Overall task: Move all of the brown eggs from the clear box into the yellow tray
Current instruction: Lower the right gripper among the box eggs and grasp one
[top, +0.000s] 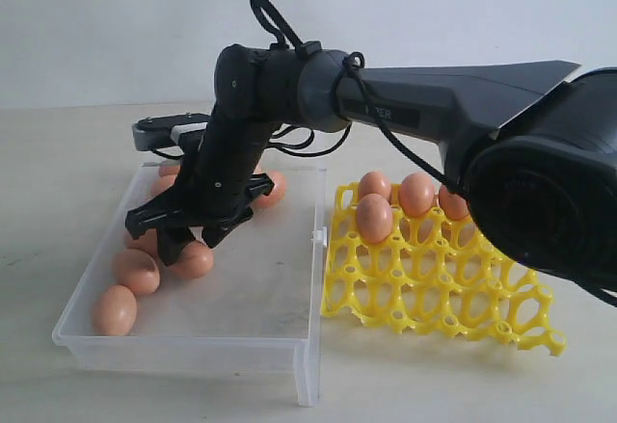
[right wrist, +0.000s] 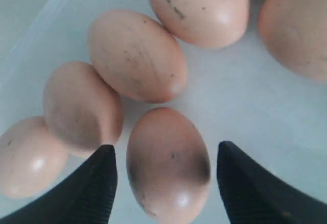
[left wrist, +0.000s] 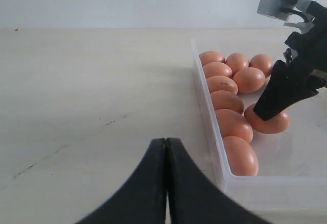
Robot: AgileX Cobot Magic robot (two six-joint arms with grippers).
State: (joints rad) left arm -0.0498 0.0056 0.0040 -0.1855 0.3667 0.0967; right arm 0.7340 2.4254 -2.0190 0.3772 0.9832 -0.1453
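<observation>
The clear box [top: 289, 341] sat on the left of the exterior view, its wall just beside the smaller yellow tray [top: 453, 298] on the right. The right arm [top: 434, 105] reached across from the right and over the box. Its right gripper [top: 188, 242] pointed down into the box with its jaws spread apart. The left gripper [left wrist: 166, 183] hung outside the box over bare tabletop, its jaws pressed together on nothing. Most of the brown eggs [left wrist: 227, 101] lay bunched along the box's left wall. One egg [right wrist: 166, 163] lay on the box floor right between the right gripper's fingertips [right wrist: 102, 183], with a thin gap on either side, lengthwise along the gripper's reach. Four more eggs [top: 416, 194] sat in the cups at the tray's far edge, well apart from both grippers.
</observation>
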